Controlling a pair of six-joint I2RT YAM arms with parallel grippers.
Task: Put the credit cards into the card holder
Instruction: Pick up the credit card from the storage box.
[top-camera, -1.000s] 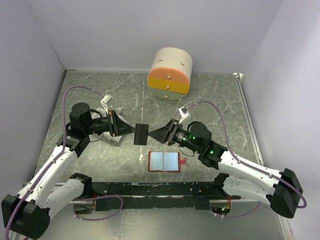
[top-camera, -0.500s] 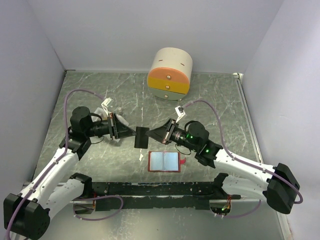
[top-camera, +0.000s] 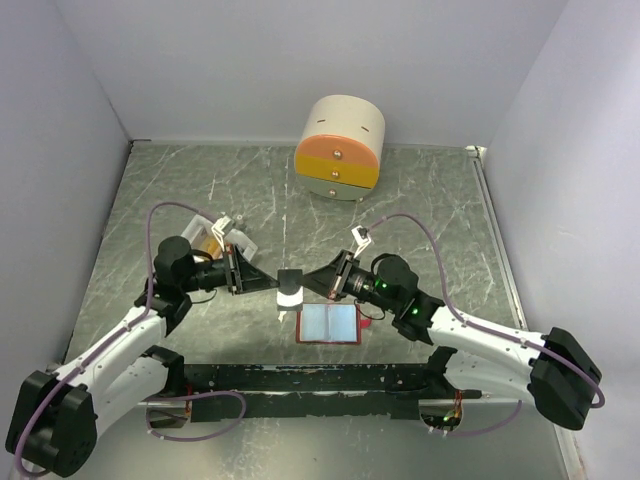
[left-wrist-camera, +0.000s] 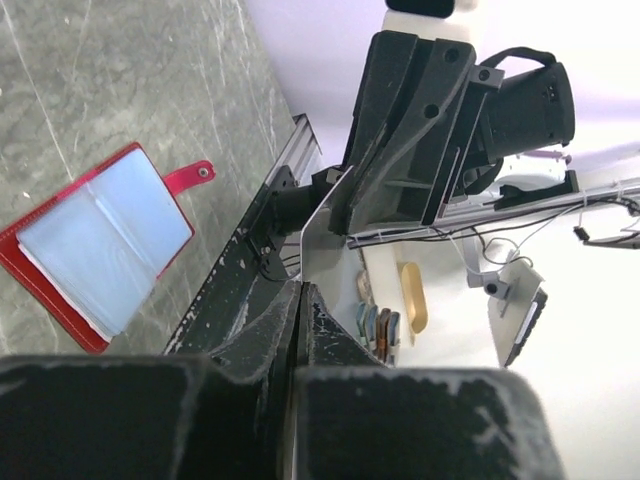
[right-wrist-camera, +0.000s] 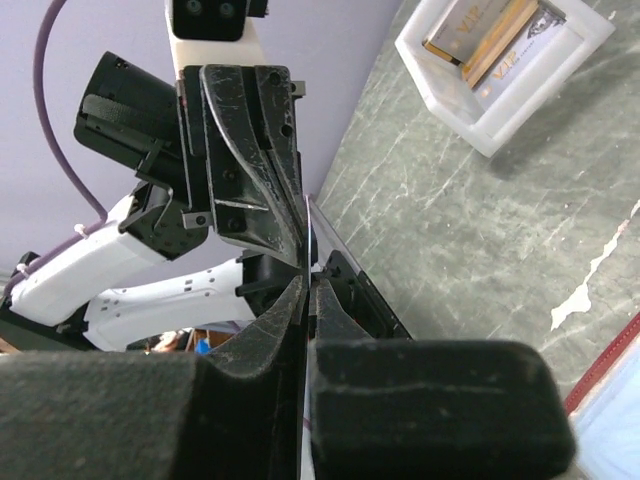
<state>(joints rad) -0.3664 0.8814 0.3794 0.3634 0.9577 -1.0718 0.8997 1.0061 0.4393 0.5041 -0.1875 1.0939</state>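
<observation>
Your bench (top-camera: 420, 200): green marbled, pale walls (top-camera: 250, 70). Red card holder (top-camera: 328, 323) open, blue sleeves. Both left tool (top-camera: 272, 285), right tool (top-camera: 308, 284) pinching credit card (top-camera: 289, 287).

A card holder (top-camera: 328, 323) lies open on the worktop (top-camera: 440, 200), front centre. Just behind its left corner, the left claw (top-camera: 272, 284) and right claw (top-camera: 305, 284) meet on one credit card (top-camera: 289, 286). A tray (right-wrist-camera: 455, 108) holding credit cards (right-wrist-camera: 495, 30) sits behind the left claw. A drawer box (top-camera: 340, 147) stands at the back.

The left arm (top-camera: 110, 345) and right arm (top-camera: 490, 338) stretch inward, elbows low, wrists level, meeting nose to nose in the middle. The left gripper (top-camera: 276, 285) and right gripper (top-camera: 304, 283) both have fingers clamped tight on one card (top-camera: 289, 290).
</observation>
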